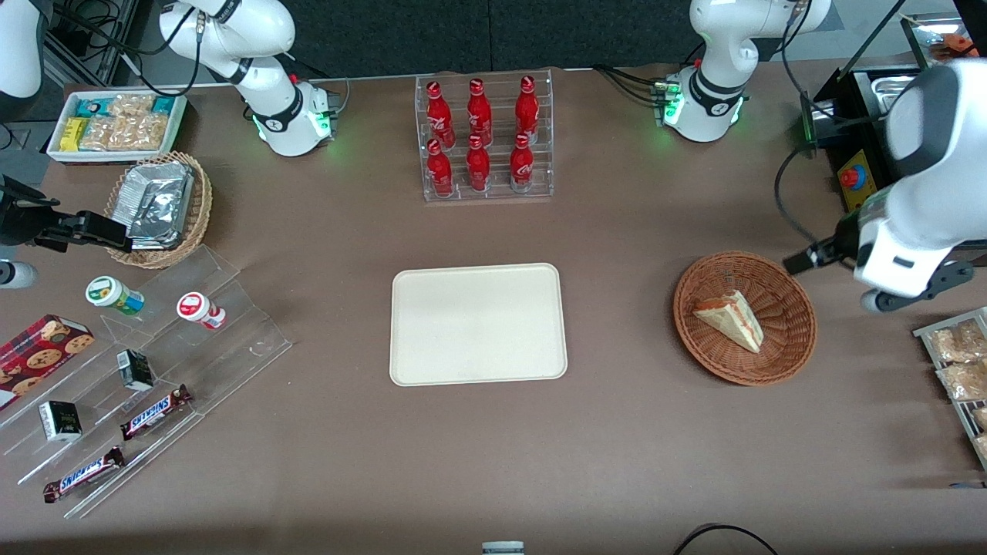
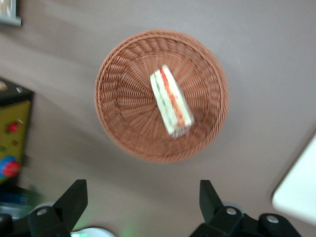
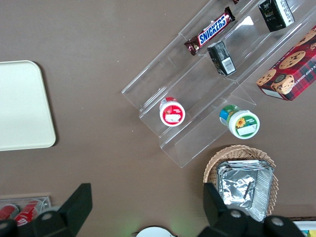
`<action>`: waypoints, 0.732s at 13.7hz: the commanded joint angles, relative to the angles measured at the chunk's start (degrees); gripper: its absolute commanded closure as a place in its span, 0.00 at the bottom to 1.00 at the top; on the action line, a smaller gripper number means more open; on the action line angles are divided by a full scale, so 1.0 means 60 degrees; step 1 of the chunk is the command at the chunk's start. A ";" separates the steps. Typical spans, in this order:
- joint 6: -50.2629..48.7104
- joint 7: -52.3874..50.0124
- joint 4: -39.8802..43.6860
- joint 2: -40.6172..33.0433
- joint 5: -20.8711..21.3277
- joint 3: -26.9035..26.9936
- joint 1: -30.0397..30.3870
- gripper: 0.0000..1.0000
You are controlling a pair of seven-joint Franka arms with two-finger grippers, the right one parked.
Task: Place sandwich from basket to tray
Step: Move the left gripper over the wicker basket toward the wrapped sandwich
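The sandwich (image 1: 730, 319) is a small white wedge with red-orange and green layers. It lies in the reddish-brown wicker basket (image 1: 794, 339), toward the working arm's end of the table. The cream tray (image 1: 478, 324) lies bare at the table's middle. My left gripper (image 2: 140, 197) is open and empty, held high above the table beside the basket. Its wrist (image 1: 898, 258) is slightly farther from the front camera than the basket. The left wrist view shows the sandwich (image 2: 171, 101) in the basket (image 2: 118, 84), clear of the fingers (image 2: 74, 197), and a corner of the tray (image 2: 301, 190).
A clear rack of red bottles (image 1: 484, 139) stands farther back than the tray. A box with a red button (image 1: 852, 179) and a wire rack of snack packets (image 1: 960, 362) flank the working arm. A stepped acrylic stand (image 1: 146, 370) and a tan foil-packet basket (image 1: 198, 223) are at the parked arm's end.
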 commanded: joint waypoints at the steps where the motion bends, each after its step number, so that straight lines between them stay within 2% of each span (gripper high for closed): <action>1: 0.1658 -0.2487 -0.1550 -0.0457 0.0007 0.0019 -0.0036 0.00; 5: 0.4472 -0.4528 -0.3617 -0.0882 -0.0052 0.0004 -0.0065 0.00; 10: 0.5516 -0.5103 -0.4512 -0.0765 -0.0067 -0.0040 -0.0153 0.00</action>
